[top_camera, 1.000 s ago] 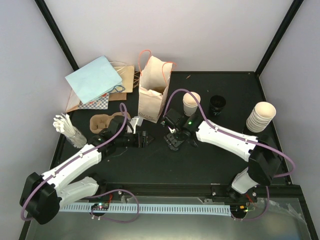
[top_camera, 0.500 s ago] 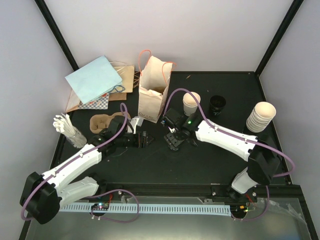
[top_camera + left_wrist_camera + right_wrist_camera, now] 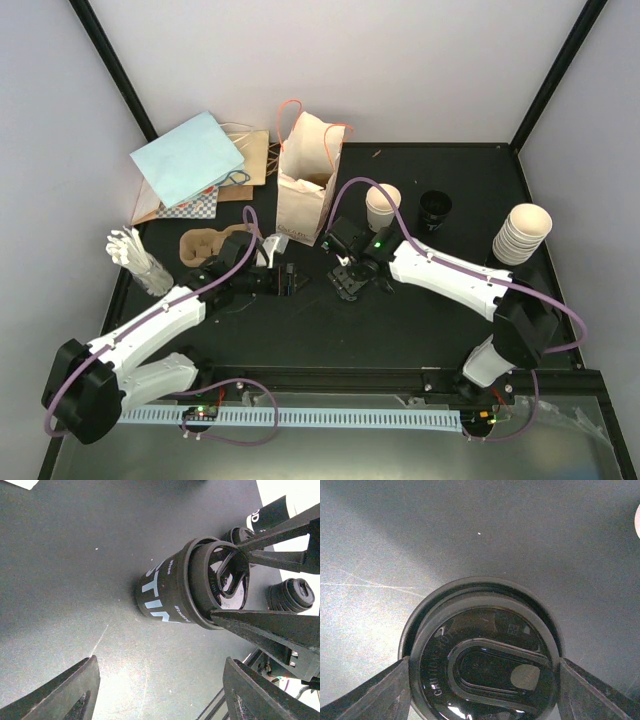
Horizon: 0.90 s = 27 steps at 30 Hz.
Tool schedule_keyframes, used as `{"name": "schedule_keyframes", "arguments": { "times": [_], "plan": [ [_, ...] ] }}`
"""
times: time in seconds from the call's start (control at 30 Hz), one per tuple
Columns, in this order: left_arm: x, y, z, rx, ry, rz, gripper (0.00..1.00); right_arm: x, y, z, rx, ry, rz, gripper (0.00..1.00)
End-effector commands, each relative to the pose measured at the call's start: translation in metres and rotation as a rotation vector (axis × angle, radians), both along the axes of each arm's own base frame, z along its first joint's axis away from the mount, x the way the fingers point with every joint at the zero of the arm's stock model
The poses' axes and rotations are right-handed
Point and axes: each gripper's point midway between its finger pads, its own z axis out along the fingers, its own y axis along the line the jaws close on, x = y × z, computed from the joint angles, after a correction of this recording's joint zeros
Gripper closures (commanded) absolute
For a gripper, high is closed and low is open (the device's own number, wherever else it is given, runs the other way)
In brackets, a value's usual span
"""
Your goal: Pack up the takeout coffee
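The takeout coffee is a black cup (image 3: 165,587) with white lettering and a black lid (image 3: 485,655), standing on the black table at the centre of the top view (image 3: 350,290). My right gripper (image 3: 350,281) reaches down over it, its fingers (image 3: 270,625) touching the lid's rim on both sides; in the right wrist view the lid fills the gap between the right gripper's (image 3: 483,662) fingers. My left gripper (image 3: 292,278) is tilted just left of the cup, pointing at it. Through the left wrist camera the left gripper (image 3: 160,661) is open and holds nothing, a short way from the cup.
A printed paper bag (image 3: 305,190) with orange handles stands open behind the grippers. A lidless cream cup (image 3: 382,207), a black cup (image 3: 435,208) and a stack of cream cups (image 3: 522,232) stand to the right. A brown pulp tray (image 3: 205,245), a glass of white utensils (image 3: 140,262) and flat bags (image 3: 195,165) are on the left.
My left gripper has stayed almost still. The right gripper stays on the lid, almost still.
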Motion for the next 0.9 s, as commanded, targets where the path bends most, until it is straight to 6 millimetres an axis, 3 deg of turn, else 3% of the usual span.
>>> {"name": "schedule_keyframes", "arguments": {
  "times": [0.0, 0.37, 0.87],
  "plan": [
    [0.004, -0.006, 0.015, -0.033, -0.032, -0.022, 0.30, -0.002, -0.001, -0.003, -0.012, -0.004, -0.001, 0.24],
    [0.004, -0.007, 0.013, -0.038, -0.025, -0.026, 0.30, -0.002, -0.002, -0.006, 0.013, -0.020, -0.008, 0.24],
    [0.004, -0.008, 0.016, -0.039, -0.031, -0.031, 0.30, 0.006, 0.002, 0.029, 0.082, -0.100, -0.019, 0.24]
  ]
}}
